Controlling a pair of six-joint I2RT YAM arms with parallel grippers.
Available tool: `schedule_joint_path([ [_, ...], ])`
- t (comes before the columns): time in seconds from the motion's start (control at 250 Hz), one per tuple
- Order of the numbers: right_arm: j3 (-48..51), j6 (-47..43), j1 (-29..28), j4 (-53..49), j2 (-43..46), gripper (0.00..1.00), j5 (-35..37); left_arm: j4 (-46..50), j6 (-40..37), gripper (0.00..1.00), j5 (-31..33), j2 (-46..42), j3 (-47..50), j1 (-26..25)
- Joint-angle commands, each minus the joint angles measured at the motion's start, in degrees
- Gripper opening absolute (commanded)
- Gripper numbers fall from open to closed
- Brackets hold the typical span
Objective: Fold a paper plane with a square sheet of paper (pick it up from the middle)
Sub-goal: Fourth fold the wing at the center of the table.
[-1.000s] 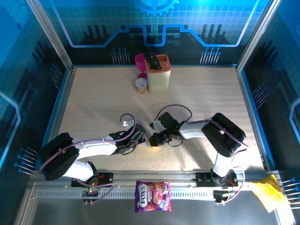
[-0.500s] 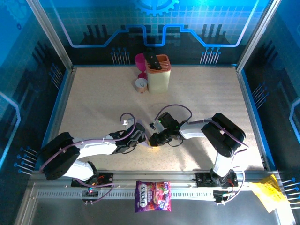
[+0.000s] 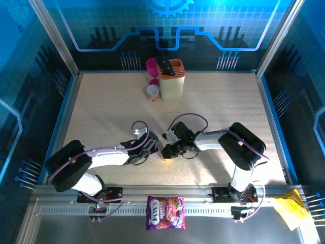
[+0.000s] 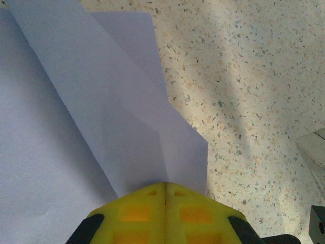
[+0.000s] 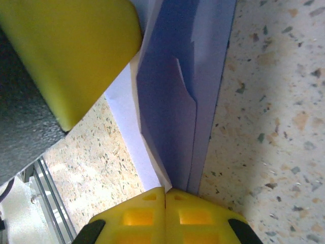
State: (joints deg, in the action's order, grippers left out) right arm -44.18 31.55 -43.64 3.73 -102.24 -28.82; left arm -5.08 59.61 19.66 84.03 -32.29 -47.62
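Square sheet of paper (image 4: 76, 127), pale lilac and already partly folded, fans from 6 o'clock up toward 10 and 12 o'clock in the left wrist view. Overlapping flaps show diagonal creases. The left jaws are closed on its near edge at 6 o'clock, probably to pin the layers so that they cannot slip apart. Speckled bench (image 4: 254, 101) lies bare from 1 to 4 o'clock.

In the right wrist view, the right jaws are pinched shut at 6 o'clock on a narrow folded ridge of the sheet, which runs up toward 12 o'clock with its layers stacked edgewise. A yellow finger (image 5: 66, 56), likely the left arm's, sits at 10 o'clock just beside the paper. The two grips seem placed at opposite ends of one fold to sharpen the crease.

From the top external view, both wrists meet slightly toward 6 o'clock of the bench's centre, well apart from the orange holder (image 3: 171, 80) at 12 o'clock. No dart shape is evident yet.
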Motion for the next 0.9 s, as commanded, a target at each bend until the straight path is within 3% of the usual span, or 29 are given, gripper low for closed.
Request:
schedule_joint_path([
  [0.0, 3.1, 0.3, -0.6, -6.6, -4.5, 0.0, 2.9, 0.0, -1.4, 0.0, 0.2, 1.4, -1.4, 0.6],
  [0.775, 1.8, 0.8, -0.5, -7.1, -2.6, 0.0, 1.2, 1.1, -0.7, 0.0, 1.5, 4.6, -1.0, 1.0],
  [0.895, 1.9, 0.9, 0.1, -7.7, 0.1, 0.12, 0.6, 1.3, -0.9, 0.0, 1.5, 4.9, -1.0, 1.0],
])
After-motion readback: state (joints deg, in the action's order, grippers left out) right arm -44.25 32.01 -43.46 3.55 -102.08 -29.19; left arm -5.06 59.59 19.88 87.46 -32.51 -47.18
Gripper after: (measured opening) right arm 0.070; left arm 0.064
